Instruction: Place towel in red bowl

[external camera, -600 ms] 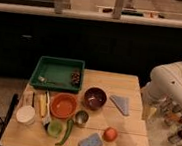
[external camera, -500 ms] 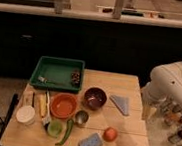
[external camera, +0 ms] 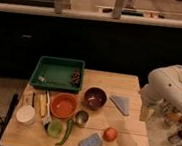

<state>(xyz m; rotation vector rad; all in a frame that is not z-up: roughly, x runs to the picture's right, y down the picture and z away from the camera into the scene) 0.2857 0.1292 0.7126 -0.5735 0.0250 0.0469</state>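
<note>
The released gripper [external camera: 144, 114], off the right edge of the table [external camera: 118, 83], should move left over the nearby towel [external camera: 120, 104], drop and pinch low

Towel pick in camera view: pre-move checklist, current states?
1. Grey-blue triangular folded towel lies flat on the wooden table, nothing on it: ok.
2. Gripper hangs by the table's right edge in the picture, apart from the towel, jaws open, empty: ok.
3. Round orange-red bowl upright, looks empty: ok.
4. Straight path from towel to bowl: dark purple bowl sits between them: not ok, probably carry over it.
5. Small metal cup clear of the red bowl's rim: cannot tell.
</note>
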